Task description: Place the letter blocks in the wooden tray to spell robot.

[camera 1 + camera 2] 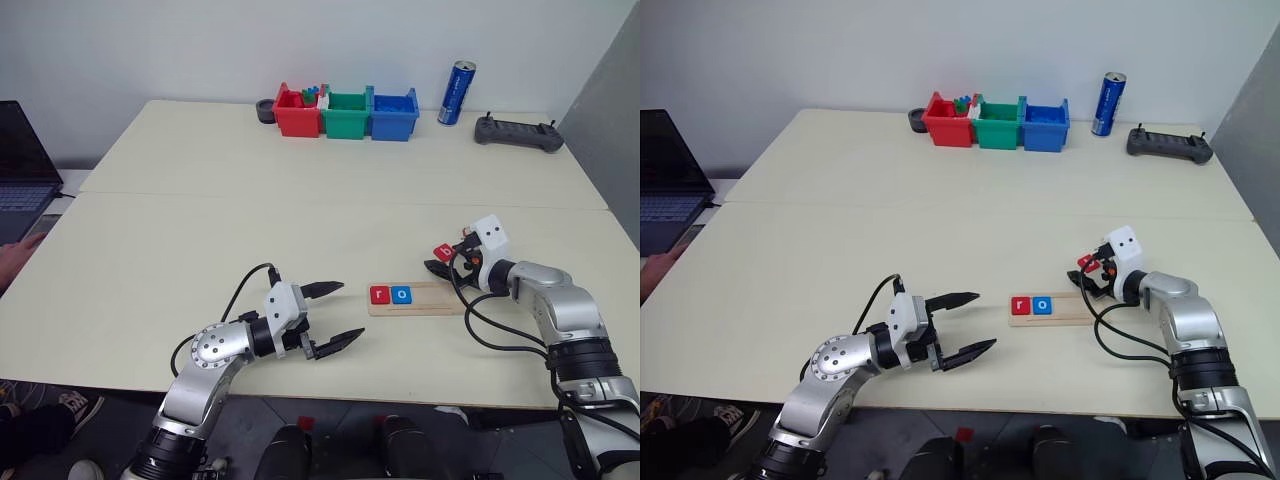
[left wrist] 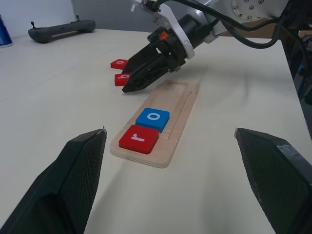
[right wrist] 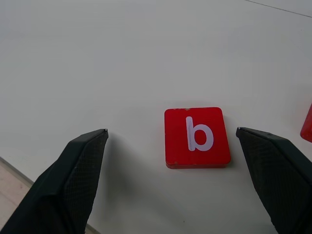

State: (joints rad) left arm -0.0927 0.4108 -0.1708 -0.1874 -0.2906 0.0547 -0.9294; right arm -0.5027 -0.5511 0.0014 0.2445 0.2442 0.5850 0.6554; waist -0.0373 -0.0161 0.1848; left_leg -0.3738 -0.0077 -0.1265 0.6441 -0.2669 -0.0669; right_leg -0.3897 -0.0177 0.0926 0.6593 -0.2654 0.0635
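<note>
In the left eye view, the wooden tray (image 1: 418, 298) lay right of centre, low in the frame, with a red "r" tile (image 1: 380, 294) and a blue "o" tile (image 1: 401, 294) side by side at its left end. The right gripper (image 1: 441, 268) hovered just behind the tray's right end, beside a red tile (image 1: 443, 251) whose letter was too small to read. The left gripper (image 1: 331, 316), lower left of centre, stood spread and empty.

The right eye view showed the same layout and added nothing.

In the left wrist view, the tray ran diagonally through the middle, and two red tiles (image 2: 120, 71) lay beyond it in the upper centre, partly hidden by the right gripper.

In the right wrist view, the red "b" tile (image 3: 196, 137) lay flat on the table at centre, between the widely spread fingers (image 3: 73, 185). Another red piece was cut off at the right edge.

The tile looked light, rigid and thin. It would probably be best pinched across two opposite edges, as its low profile leaves little to grip.
</note>
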